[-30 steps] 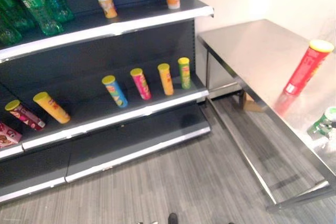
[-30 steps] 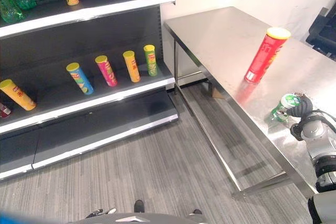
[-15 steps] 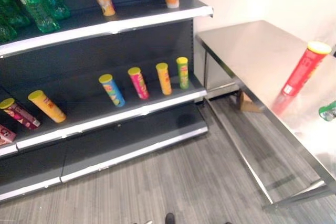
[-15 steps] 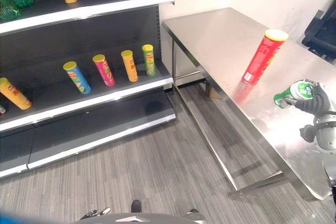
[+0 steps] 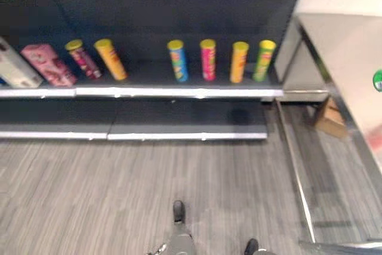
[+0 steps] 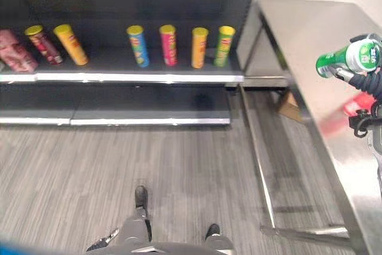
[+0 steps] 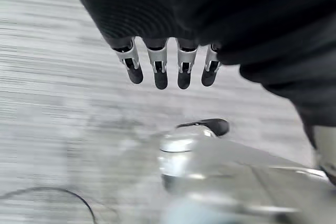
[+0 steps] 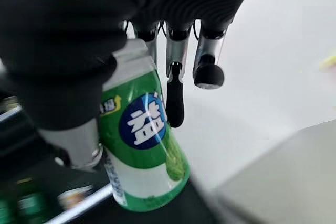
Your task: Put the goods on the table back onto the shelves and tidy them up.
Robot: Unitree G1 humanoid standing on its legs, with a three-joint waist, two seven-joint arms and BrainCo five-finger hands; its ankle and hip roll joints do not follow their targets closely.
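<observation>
The right hand (image 6: 371, 79) is gripping a green bottle (image 6: 349, 60) at the right edge of the right eye view, its fingers (image 8: 175, 85) and thumb wrapping the green-and-white body, as the right wrist view shows. The bottle is lying nearly level, above the steel table (image 6: 316, 22), with its long axis running across the frame and one end pointing left. The shelf (image 6: 119, 77) is sitting well apart to the left and upper left of the bottle, carrying a row of upright tubes (image 6: 168, 45), so the coming move is a carry leftward, and the right arm is the one already loaded. The left hand (image 7: 168, 66) is hanging empty over the floor, fingers straight and relaxed. Compared with a second ago, the whole view is now facing the shelf more squarely, so the camera has turned; the bottle, then low on the table, is now riding higher, clear of the tabletop.
</observation>
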